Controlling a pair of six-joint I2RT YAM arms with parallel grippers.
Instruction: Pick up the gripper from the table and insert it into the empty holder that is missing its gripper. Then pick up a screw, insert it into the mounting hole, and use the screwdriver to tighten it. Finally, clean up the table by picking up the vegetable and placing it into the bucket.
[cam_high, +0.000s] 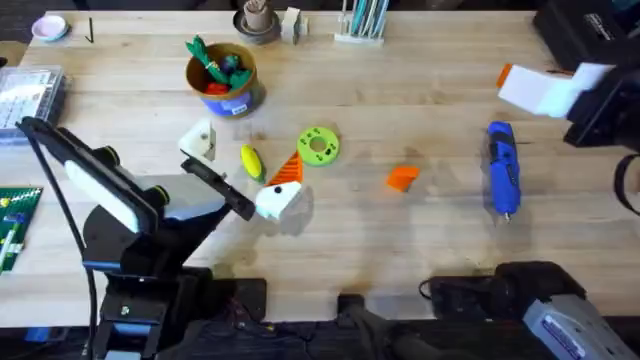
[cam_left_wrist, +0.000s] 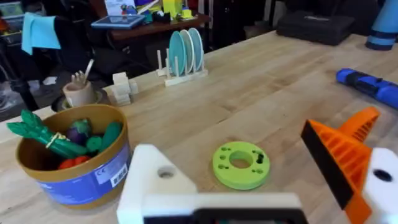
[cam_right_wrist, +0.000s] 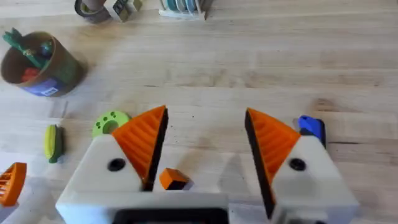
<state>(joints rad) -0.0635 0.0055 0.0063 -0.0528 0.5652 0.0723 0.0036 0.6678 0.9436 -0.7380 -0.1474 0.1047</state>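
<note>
The small orange block (cam_high: 402, 178) lies loose on the wooden table (cam_high: 420, 100) at centre right of the overhead frame, nothing gripping it; in the right wrist view it (cam_right_wrist: 173, 179) sits between that arm's two orange-padded fingers.

The right gripper (cam_right_wrist: 207, 155) is spread wide and empty. The left gripper (cam_high: 245, 172) is also released; one finger is the plain white holder (cam_high: 200, 140), the other carries an orange pad.

The bucket (cam_high: 223, 80) stands at upper left of centre, holding red and green toy vegetables. The yellow vegetable (cam_high: 251, 161) lies on the table below it, just left of the green disc (cam_high: 319, 145). The blue screwdriver (cam_high: 502, 168) lies at right, well apart from the bucket.
</note>
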